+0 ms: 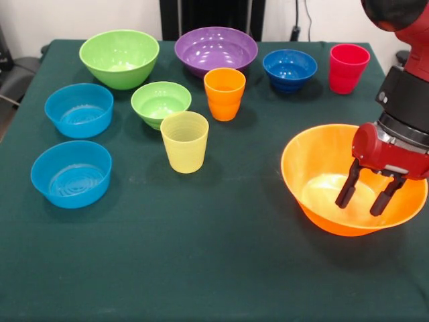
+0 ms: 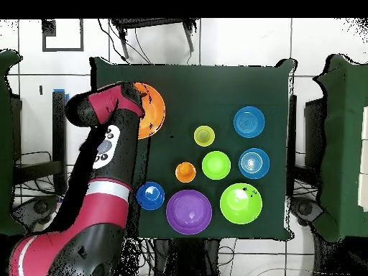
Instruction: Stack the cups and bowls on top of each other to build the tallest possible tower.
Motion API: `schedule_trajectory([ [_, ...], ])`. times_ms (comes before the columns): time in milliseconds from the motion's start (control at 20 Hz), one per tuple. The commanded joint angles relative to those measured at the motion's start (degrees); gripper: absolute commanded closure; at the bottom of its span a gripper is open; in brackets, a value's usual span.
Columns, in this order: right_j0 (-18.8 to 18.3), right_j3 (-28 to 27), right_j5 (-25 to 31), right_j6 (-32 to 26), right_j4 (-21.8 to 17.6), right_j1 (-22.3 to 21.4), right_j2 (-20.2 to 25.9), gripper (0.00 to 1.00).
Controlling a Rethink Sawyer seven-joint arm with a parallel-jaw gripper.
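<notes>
Hanging with its two dark fingers parted and empty, the gripper sat inside the huge orange bowl, tips above the glossy floor, by the bowl's side nearer the table edge. That bowl stood upright, well apart from the rest. Nothing was stacked. Catalogued elsewhere: yellow cup, orange cup, red cup, all ribbed and upright; small green bowl; large green bowl; purple bowl; dark blue bowl; two light blue bowls. Surface: dark green tablecloth. Surroundings: pale tiled floor.
</notes>
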Motion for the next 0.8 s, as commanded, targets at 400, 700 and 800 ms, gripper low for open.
schedule_trajectory([
  [400, -3.61, -13.57, 21.57, 1.02, 4.88, 1.13, 5.71, 0.00],
  [700, -5.06, -26.09, 29.38, 1.54, 7.30, 6.07, 4.72, 0.00],
  [800, -5.50, -28.75, 31.00, 1.28, 7.96, 7.21, 4.39, 0.00],
])
